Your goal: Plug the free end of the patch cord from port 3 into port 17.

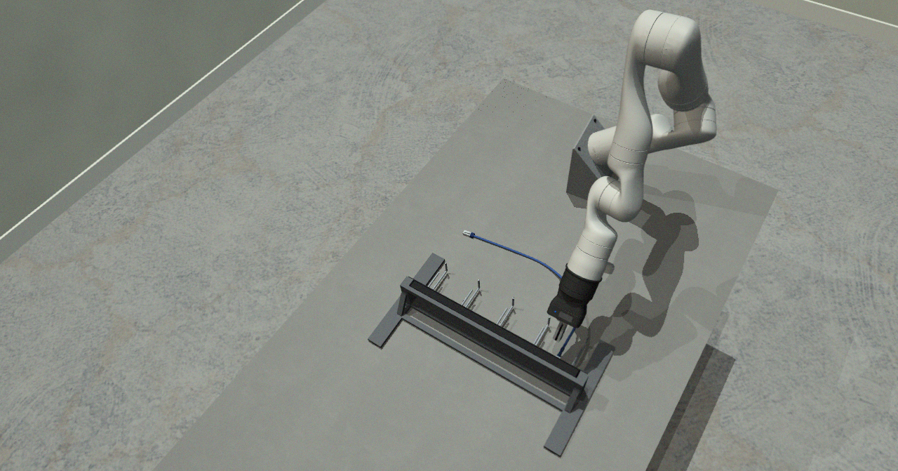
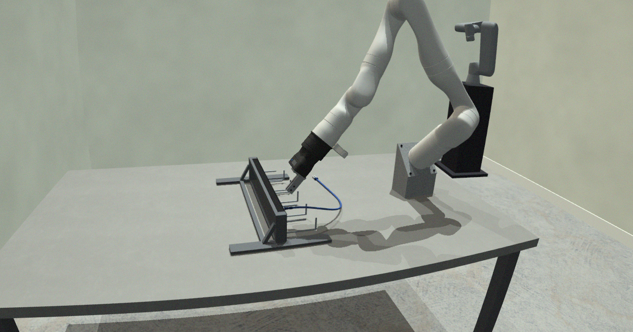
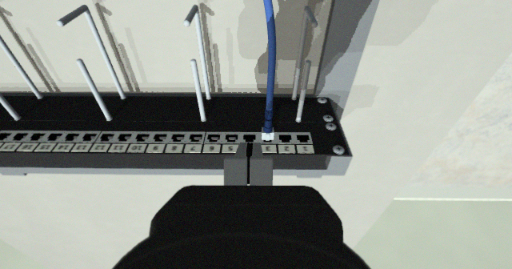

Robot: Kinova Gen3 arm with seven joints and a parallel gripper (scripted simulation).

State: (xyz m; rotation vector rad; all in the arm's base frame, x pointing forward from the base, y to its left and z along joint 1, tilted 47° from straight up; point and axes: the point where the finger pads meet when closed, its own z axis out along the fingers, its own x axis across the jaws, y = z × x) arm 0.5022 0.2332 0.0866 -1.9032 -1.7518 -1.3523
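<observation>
The cord (image 1: 515,253) (image 2: 323,209) (image 3: 271,53) is plain blue. The tool (image 1: 558,330) (image 2: 290,191) (image 3: 250,156) has grey fingers on a black body, the arm (image 1: 633,116) (image 2: 376,51) is off-white with thin dark rings, and the floor (image 1: 207,210) (image 2: 548,281) is mottled grey.

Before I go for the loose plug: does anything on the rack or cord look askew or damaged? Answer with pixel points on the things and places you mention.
Nothing stands out. The rack (image 1: 496,337) (image 2: 279,214) (image 3: 280,162) stands upright on both feet, the blue cord (image 1: 508,249) (image 2: 340,202) (image 3: 272,53) bends smoothly without a kink, and its free plug (image 1: 467,234) (image 2: 315,178) is well inside the table's edges. Fine damage would be too small to see.
</observation>
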